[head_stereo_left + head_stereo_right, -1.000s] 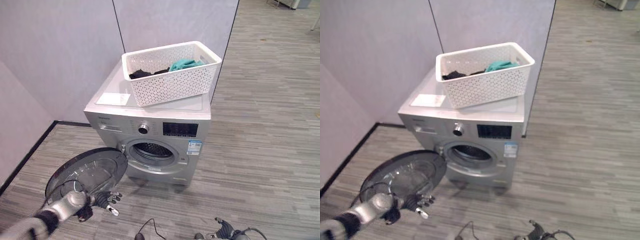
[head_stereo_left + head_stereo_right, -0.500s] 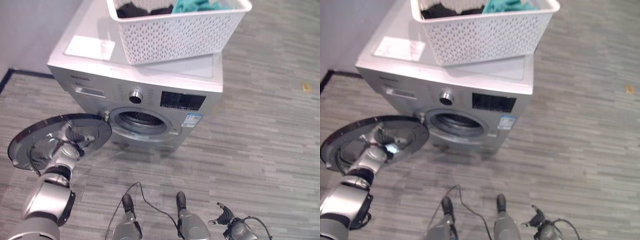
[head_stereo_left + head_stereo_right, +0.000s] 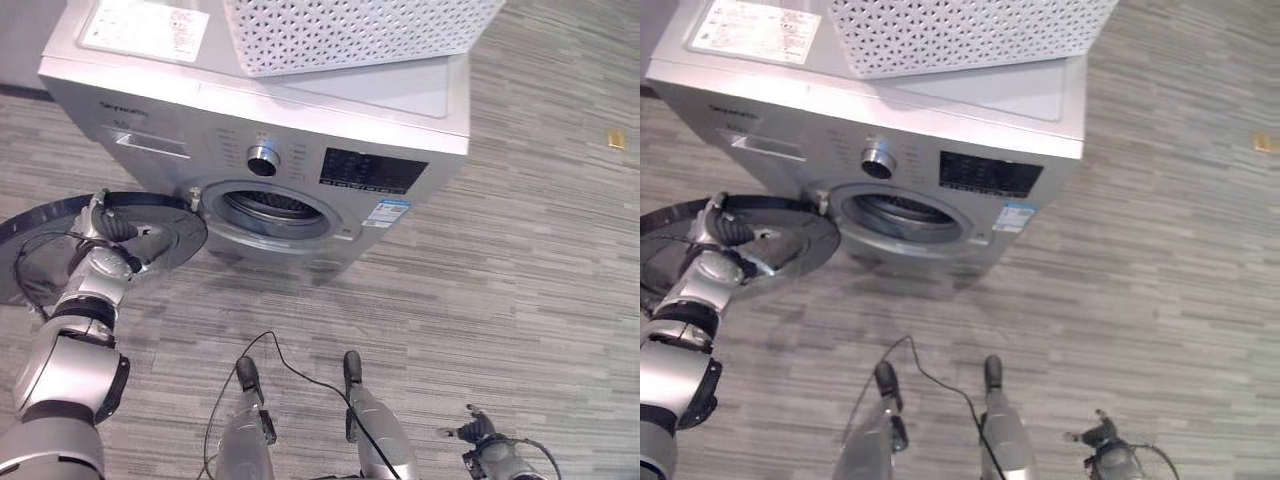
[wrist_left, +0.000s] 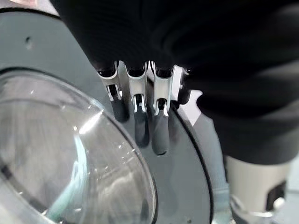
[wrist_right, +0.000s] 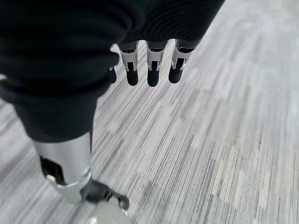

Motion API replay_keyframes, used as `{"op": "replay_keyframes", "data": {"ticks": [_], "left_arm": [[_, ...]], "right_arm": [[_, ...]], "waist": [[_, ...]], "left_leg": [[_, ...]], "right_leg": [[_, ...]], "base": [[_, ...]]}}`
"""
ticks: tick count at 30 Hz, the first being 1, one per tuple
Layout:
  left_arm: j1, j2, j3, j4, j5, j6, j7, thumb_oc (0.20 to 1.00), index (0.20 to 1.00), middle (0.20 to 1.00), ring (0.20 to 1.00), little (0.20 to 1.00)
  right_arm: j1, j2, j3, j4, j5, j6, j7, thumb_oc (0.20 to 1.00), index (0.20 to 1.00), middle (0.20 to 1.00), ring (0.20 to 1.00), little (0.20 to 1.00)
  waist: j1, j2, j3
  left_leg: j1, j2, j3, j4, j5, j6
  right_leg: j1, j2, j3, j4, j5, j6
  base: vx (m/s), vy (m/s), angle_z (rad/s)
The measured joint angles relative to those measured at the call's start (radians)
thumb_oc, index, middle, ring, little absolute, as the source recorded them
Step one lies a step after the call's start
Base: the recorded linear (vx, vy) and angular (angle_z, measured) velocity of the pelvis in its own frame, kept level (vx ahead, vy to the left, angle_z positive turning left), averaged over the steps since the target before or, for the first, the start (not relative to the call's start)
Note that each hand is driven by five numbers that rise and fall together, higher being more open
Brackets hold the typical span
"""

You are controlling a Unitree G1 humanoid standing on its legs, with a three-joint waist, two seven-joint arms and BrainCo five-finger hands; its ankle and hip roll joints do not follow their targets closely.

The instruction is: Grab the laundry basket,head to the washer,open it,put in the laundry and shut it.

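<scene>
So we've got the washer [image 3: 300, 130] with its door [image 3: 60, 240] swung wide open to our left, lying almost flat out, and the drum opening [image 3: 265, 210] is clear. Our left hand [image 3: 120, 235] is resting on the door's inner face, fingers [image 4: 140, 121] straight and relaxed against the grey ring beside the glass bowl, not curled around anything. Our right hand [image 5: 149, 70] hangs low over the floor [image 3: 520, 250], fingers straight and holding nothing.

The laundry basket [image 3: 350, 35] sits on top of the washer, so the clothes aren't in yet (we can't see inside it from this angle).

What could go wrong: the basket looks to overhang the lid's right edge a bit, so a clumsy reach up could tip it off. Also, leaning on that open door could strain the hinge.
</scene>
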Motion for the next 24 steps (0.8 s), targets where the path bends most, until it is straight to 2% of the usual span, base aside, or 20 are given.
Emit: {"op": "replay_keyframes", "data": {"ticks": [3, 5, 6, 8, 9, 10, 12, 13, 14, 15, 16, 17, 18, 19, 20, 21, 22, 23, 24], "left_arm": [[0.044, 0.001, 0.017, -0.004, -0.019, 0.007, -0.006, 1.0, 1.0, 1.0, 1.0, 1.0], [0.127, -0.004, 0.054, -0.072, -0.022, 0.007, -0.02, 1.0, 1.0, 1.0, 1.0, 1.0], [0.168, -0.015, 0.073, -0.105, -0.025, 0.007, -0.023, 1.0, 1.0, 1.0, 1.0, 1.0], [0.227, -0.054, 0.081, -0.154, -0.025, 0.007, -0.026, 1.0, 1.0, 1.0, 1.0, 1.0], [0.261, -0.058, 0.094, -0.198, -0.025, 0.007, -0.029, 1.0, 1.0, 1.0, 1.0, 1.0], [0.317, -0.057, 0.13, -0.246, -0.025, 0.006, -0.028, 1.0, 1.0, 1.0, 1.0, 1.0], [0.383, -0.066, 0.152, -0.284, -0.026, 0.006, -0.028, 1.0, 1.0, 1.0, 1.0, 1.0], [0.408, -0.094, 0.172, -0.289, -0.026, 0.007, -0.027, 1.0, 1.0, 1.0, 1.0, 1.0], [0.424, -0.109, 0.179, -0.289, -0.026, 0.007, -0.028, 1.0, 1.0, 1.0, 1.0, 1.0], [0.455, -0.16, 0.202, -0.274, -0.026, 0.008, -0.026, 1.0, 1.0, 1.0, 1.0, 1.0], [0.454, -0.18, 0.196, -0.263, -0.026, 0.008, -0.026, 1.0, 1.0, 1.0, 1.0, 1.0], [0.453, -0.187, 0.189, -0.261, -0.026, 0.008, -0.026, 1.0, 1.0, 1.0, 1.0, 1.0], [0.451, -0.188, 0.187, -0.261, -0.027, 0.008, -0.026, 1.0, 1.0, 1.0, 1.0, 1.0], [0.441, -0.184, 0.185, -0.263, -0.027, 0.007, -0.025, 1.0, 1.0, 1.0, 1.0, 1.0], [0.431, -0.198, 0.173, -0.261, -0.027, 0.008, -0.024, 1.0, 1.0, 1.0, 1.0, 1.0], [0.438, -0.236, 0.178, -0.238, -0.027, 0.009, -0.024, 1.0, 1.0, 1.0, 1.0, 1.0], [0.455, -0.269, 0.174, -0.234, -0.027, 0.012, -0.028, 1.0, 1.0, 1.0, 1.0, 1.0], [0.46, -0.265, 0.172, -0.235, -0.026, 0.007, -0.028, 1.0, 1.0, 1.0, 1.0, 1.0], [0.461, -0.272, 0.185, -0.23, -0.027, 0.004, -0.026, 1.0, 1.0, 1.0, 1.0, 1.0]], "right_arm": [[0.0, -0.055, -0.061, 0.021, 0.044, 0.013, -0.019, 1.0, 1.0, 1.0, 1.0, 1.0], [0.014, -0.149, -0.198, -0.06, 0.087, 0.037, -0.027, 1.0, 1.0, 1.0, 1.0, 1.0], [0.038, -0.191, -0.263, -0.161, 0.101, 0.041, -0.035, 1.0, 1.0, 1.0, 1.0, 1.0], [0.083, -0.264, -0.287, -0.29, 0.103, 0.021, -0.075, 1.0, 1.0, 1.0, 1.0, 1.0], [0.11, -0.293, -0.304, -0.408, 0.099, 0.039, -0.086, 1.0, 1.0, 1.0, 1.0, 1.0], [0.148, -0.303, -0.335, -0.542, 0.094, 0.041, -0.094, 1.0, 1.0, 1.0, 1.0, 1.0], [0.167, -0.332, -0.379, -0.686, 0.08, 0.043, -0.12, 1.0, 1.0, 1.0, 1.0, 1.0], [0.167, -0.338, -0.44, -0.808, 0.052, 0.055, -0.154, 1.0, 1.0, 1.0, 1.0, 1.0], [0.165, -0.338, -0.465, -0.894, 0.042, 0.057, -0.172, 1.0, 1.0, 1.0, 1.0, 1.0], [0.132, -0.349, -0.483, -1.056, -0.006, 0.036, -0.211, 1.0, 1.0, 1.0, 1.0, 1.0], [0.092, -0.361, -0.48, -1.062, -0.026, 0.023, -0.225, 1.0, 1.0, 1.0, 1.0, 1.0], [0.054, -0.365, -0.473, -1.06, -0.032, 0.024, -0.241, 1.0, 1.0, 1.0, 1.0, 1.0], [0.04, -0.365, -0.471, -1.062, -0.034, 0.026, -0.253, 1.0, 1.0, 1.0, 1.0, 1.0], [0.05, -0.373, -0.47, -1.053, -0.038, 0.019, -0.261, 1.0, 1.0, 1.0, 1.0, 1.0], [0.028, -0.403, -0.469, -1.046, -0.059, 0.018, -0.26, 1.0, 1.0, 1.0, 1.0, 1.0], [0.008, -0.43, -0.466, -1.059, -0.066, 0.026, -0.26, 1.0, 1.0, 1.0, 1.0, 1.0], [0.022, -0.487, -0.453, -1.119, -0.069, 0.043, -0.261, 1.0, 1.0, 1.0, 1.0, 1.0], [0.019, -0.504, -0.447, -1.145, -0.091, 0.025, -0.267, 1.0, 1.0, 1.0, 1.0, 1.0], [0.006, -0.512, -0.451, -1.164, -0.104, 0.017, -0.269, 1.0, 1.0, 1.0, 1.0, 1.0]], "waist": [[-0.009, -0.009, -0.006], [-0.023, -0.009, -0.007], [-0.039, 0.003, -0.007], [-0.05, 0.028, -0.02], [-0.05, 0.017, -0.032], [-0.052, 0.028, -0.037], [-0.061, 0.031, -0.068], [-0.064, 0.048, -0.082], [-0.067, 0.051, -0.092], [-0.068, 0.085, -0.113], [-0.064, 0.095, -0.119], [-0.054, 0.092, -0.127], [-0.054, 0.075, -0.138], [-0.055, 0.039, -0.151], [-0.044, 0.047, -0.146], [-0.04, 0.074, -0.15], [-0.047, 0.127, -0.175], [-0.044, 0.128, -0.194], [-0.045, 0.127, -0.211]], "left_leg": [[0.032, -0.011, 0.014, 0.019, -0.029, 0.004], [0.074, -0.034, 0.029, 0.029, -0.058, 0.028], [0.085, -0.037, 0.022, 0.03, -0.065, 0.037], [0.133, -0.03, 0.01, 0.025, -0.073, 0.053], [0.157, -0.032, 0.007, 0.022, -0.077, 0.061], [0.174, -0.031, 0.006, 0.016, -0.079, 0.063], [0.187, -0.032, 0.005, 0.014, -0.082, 0.067], [0.192, -0.032, 0.002, 0.01, -0.082, 0.067], [0.194, -0.031, -0.002, 0.009, -0.082, 0.067], [0.192, -0.018, -0.009, 0.008, -0.083, 0.066], [0.192, -0.011, -0.036, 0.003, -0.086, 0.061], [0.195, -0.007, -0.055, -0.01, -0.091, 0.053], [0.206, -0.01, -0.069, -0.029, -0.096, 0.027], [0.196, -0.037, -0.095, 0.023, -0.105, -0.003], [0.145, -0.032, -0.113, 0.206, -0.168, -0.023], [0.133, -0.023, -0.122, 0.367, -0.257, -0.053], [0.18, 0.015, -0.13, 0.323, -0.33, -0.023], [0.217, 0.023, -0.139, 0.268, -0.352, -0.029], [0.245, 0.042, -0.132, 0.223, -0.35, -0.026]], "right_leg": [[0.027, -0.013, 0.015, 0.011, -0.006, 0.008], [0.038, -0.035, 0.034, 0.071, -0.017, 0.022], [0.028, -0.04, 0.034, 0.135, -0.023, 0.028], [-0.046, -0.042, 0.046, 0.326, -0.045, 0.048], [-0.081, -0.026, 0.069, 0.407, -0.103, 0.049], [-0.106, -0.007, 0.094, 0.443, -0.13, 0.031], [-0.139, 0.018, 0.093, 0.418, -0.141, 0.022], [-0.142, 0.02, 0.098, 0.343, -0.14, 0.024], [-0.144, 0.016, 0.108, 0.3, -0.14, 0.025], [-0.155, 0.009, 0.146, 0.183, -0.139, 0.026], [-0.154, 0.0, 0.148, 0.138, -0.134, 0.032], [-0.149, -0.01, 0.146, 0.116, -0.131, 0.037], [-0.136, -0.02, 0.145, 0.098, -0.146, 0.035], [-0.116, -0.051, 0.142, 0.059, -0.119, 0.07], [-0.114, -0.04, 0.139, 0.073, -0.067, 0.109], [-0.114, -0.013, 0.141, 0.124, -0.057, 0.115], [-0.112, 0.039, 0.127, 0.164, -0.048, 0.1], [-0.112, 0.045, 0.113, 0.21, -0.014, 0.054], [-0.154, 0.055, 0.109, 0.332, -0.062, 0.03]], "base": [[0.11, 0.182, -0.2], [0.12, 0.194, -0.13], [0.09, 0.094, 0.07], [0.16, 0.109, 0.05], [0.25, 0.084, -0.01], [0.26, 0.048, 0.06], [0.28, -0.007, 0.11], [0.32, -0.063, 0.18], [0.41, -0.164, 0.26], [0.37, -0.186, 0.29], [0.27, -0.15, 0.4], [0.1, -0.042, 0.51], [0.24, -0.138, 0.67], [0.34, -0.203, 0.59], [0.35, -0.202, 0.41], [0.38, -0.275, 0.22], [0.41, -0.349, 0.17], [0.52, -0.461, 0.17], [0.36, -0.577, 0.42]]}}
